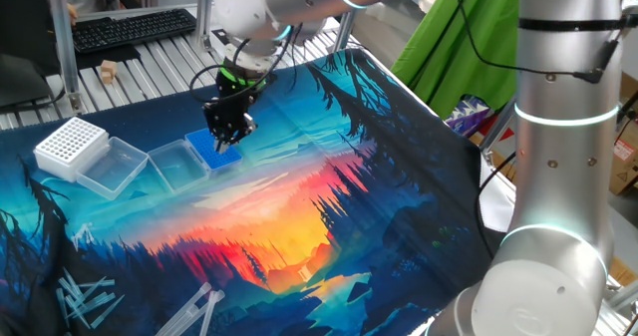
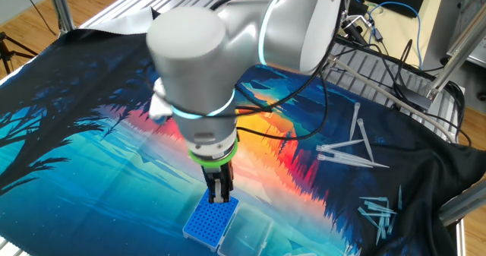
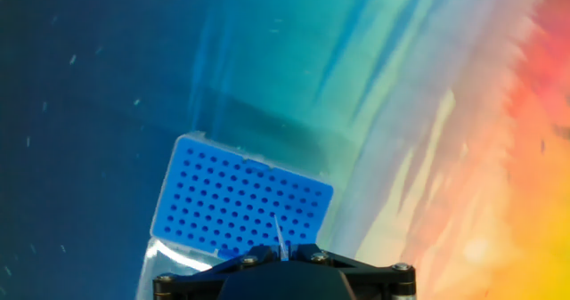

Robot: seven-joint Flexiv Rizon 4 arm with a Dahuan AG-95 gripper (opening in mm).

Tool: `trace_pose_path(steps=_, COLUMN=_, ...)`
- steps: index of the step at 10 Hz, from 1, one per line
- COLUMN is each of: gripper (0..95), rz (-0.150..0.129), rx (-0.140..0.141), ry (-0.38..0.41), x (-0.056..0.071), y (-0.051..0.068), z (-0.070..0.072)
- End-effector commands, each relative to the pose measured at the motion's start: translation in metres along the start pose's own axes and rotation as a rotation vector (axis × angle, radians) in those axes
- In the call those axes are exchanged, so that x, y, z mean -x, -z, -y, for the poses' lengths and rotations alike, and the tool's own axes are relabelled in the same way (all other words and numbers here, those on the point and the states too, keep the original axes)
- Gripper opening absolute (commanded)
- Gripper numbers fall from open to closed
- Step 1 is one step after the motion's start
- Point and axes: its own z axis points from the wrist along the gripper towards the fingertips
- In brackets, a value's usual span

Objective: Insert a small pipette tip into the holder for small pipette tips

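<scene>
The bright-blue holder (image 3: 239,204) with its grid of tiny holes lies on the printed mat, its clear lid (image 1: 171,163) folded open beside it. It also shows in one fixed view (image 1: 216,153) and the other fixed view (image 2: 210,221). My gripper (image 3: 281,250) is shut on a small pale pipette tip (image 3: 279,233) that points down over the holder's near edge. In both fixed views the gripper (image 2: 219,197) hangs just above the holder (image 1: 232,134); whether the tip touches a hole I cannot tell.
A larger white perforated rack (image 1: 70,144) with an open clear lid (image 1: 112,167) stands at the left. Long clear tips lie loose at the mat's front left (image 1: 88,298) and on the far side in the other fixed view (image 2: 351,148). A keyboard (image 1: 130,29) sits behind the mat.
</scene>
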Motion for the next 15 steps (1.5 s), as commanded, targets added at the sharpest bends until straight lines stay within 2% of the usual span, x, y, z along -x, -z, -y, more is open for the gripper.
trace_pose_path(steps=1, gripper=0.0, rz=-0.019, rx=0.061, ry=-0.204, x=-0.0052, y=0.0029, z=0.0005)
trace_pose_path(steps=10, gripper=0.0, rz=-0.043, rx=0.066, ry=-0.199, x=-0.0026, y=-0.0015, z=-0.0077)
trace_pose_path(steps=12, gripper=0.0, rz=-0.061, rx=0.070, ry=-0.203, x=-0.0020, y=-0.0042, z=-0.0079)
trace_pose_path(steps=15, gripper=0.0, rz=-0.071, rx=0.072, ry=-0.204, x=-0.0015, y=-0.0067, z=-0.0081)
